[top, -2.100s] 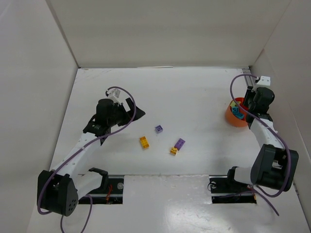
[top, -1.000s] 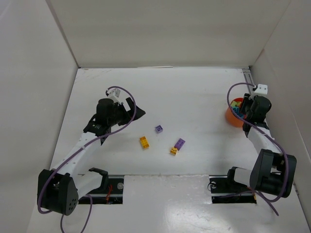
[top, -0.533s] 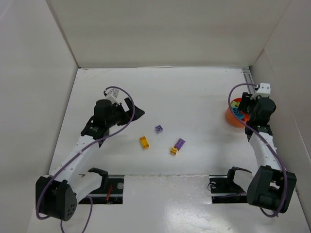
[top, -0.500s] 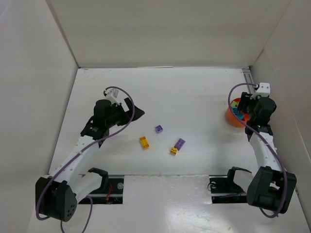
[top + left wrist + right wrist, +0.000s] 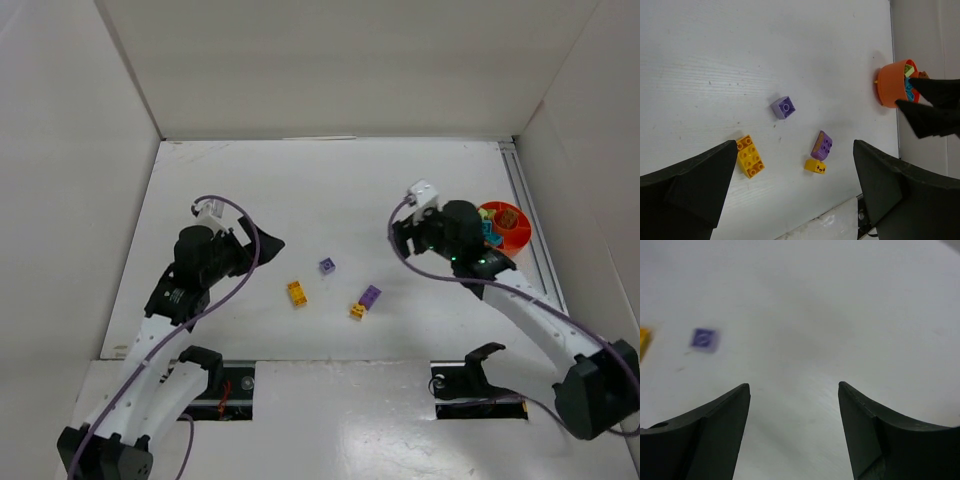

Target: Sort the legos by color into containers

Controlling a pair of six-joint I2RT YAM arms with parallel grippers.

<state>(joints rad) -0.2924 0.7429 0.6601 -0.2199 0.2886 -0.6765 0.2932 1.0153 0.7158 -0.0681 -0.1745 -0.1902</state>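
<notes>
Right wrist view: my right hand [image 5: 792, 386] gapes empty, the small purple plastic brick [image 5: 704, 338] far left; closing off-centre could flick it across the white bench [image 5: 840, 300].

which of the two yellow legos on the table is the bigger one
The long yellow lego lying alone, nearer the left arm. The small yellow lego sits right beside a purple lego.

**Work enclosure seen from above**

A white table [image 5: 400, 180] is enclosed by three plain white panels: back wall [image 5: 340, 60], left wall [image 5: 60, 200] and right wall [image 5: 600, 110]. A pale rail [image 5: 518, 175] lines the table's right edge. The light is even and the shadows soft.
</notes>
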